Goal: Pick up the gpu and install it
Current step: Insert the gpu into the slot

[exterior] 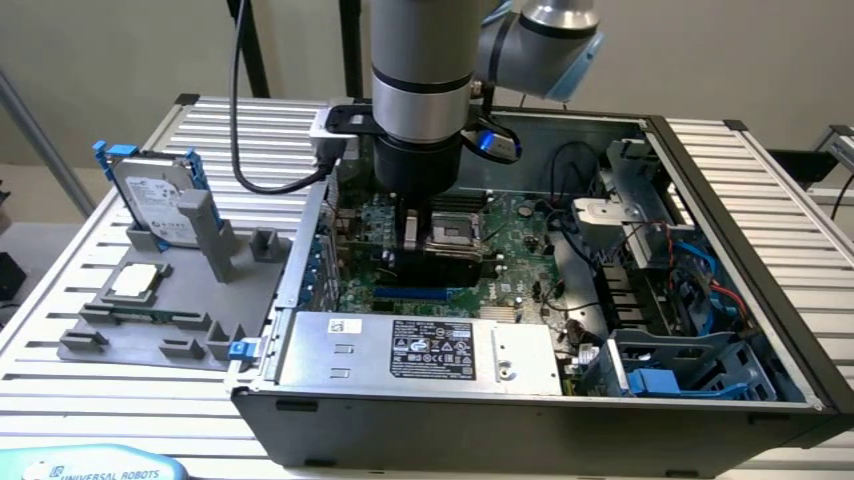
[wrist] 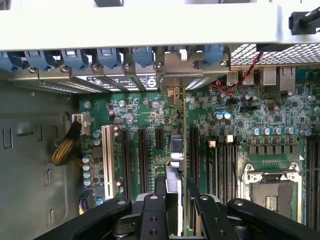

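Gpu point(wrist: 172, 182) being held edge-on over the motherboard point(wrist: 135, 110) inside an open computer case point(exterior: 534, 425).
It is being pinched upright between the fingers of the gripper point(wrist: 175, 215), in line with the black slots point(wrist: 142, 155). Whether it is being seated cannot be told.

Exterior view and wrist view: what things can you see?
Slatted metal table: one, silver, under everything.
Open computer case: one, dark grey, on the table.
Motherboard circuit board: one, green, inside the case.
Boxy power supply: one, silver, case's near end.
Plastic holder: one, grey, exterior view's left of case.
Hard drive with blue rails: one, silver, upright in holder.
Small square processor chip: one, silver, lying on holder.
Thin flat gpu card: one, dark, held upright over the motherboard.
Robot arm: one, silver-grey, reaching into the case.
Gripper: one, black, shut on the gpu.
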Robot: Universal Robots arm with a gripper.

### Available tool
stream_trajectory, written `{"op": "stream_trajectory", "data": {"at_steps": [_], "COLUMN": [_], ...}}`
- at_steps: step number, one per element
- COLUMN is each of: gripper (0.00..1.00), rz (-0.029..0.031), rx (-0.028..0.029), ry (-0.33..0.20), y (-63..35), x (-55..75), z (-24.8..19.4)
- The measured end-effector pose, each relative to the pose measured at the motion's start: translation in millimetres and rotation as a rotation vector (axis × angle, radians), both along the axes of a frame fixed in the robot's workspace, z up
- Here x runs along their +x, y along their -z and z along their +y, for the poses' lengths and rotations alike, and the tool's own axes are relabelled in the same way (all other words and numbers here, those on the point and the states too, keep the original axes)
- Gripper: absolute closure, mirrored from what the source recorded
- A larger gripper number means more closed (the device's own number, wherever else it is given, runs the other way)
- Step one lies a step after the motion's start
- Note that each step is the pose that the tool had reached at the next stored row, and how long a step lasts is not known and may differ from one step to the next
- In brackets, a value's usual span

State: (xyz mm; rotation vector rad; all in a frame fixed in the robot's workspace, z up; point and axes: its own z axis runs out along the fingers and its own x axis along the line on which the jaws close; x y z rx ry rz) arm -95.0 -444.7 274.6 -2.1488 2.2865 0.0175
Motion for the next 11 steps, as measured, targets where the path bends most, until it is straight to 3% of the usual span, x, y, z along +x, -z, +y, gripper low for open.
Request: {"op": "stream_trajectory", "data": {"at_steps": [11], "gripper": [0.73], "rz": [0.0003], "rx": [0.0005], "ry": [-0.001], "y": [4.5], "x": [-0.8], "z": [0.0]}}
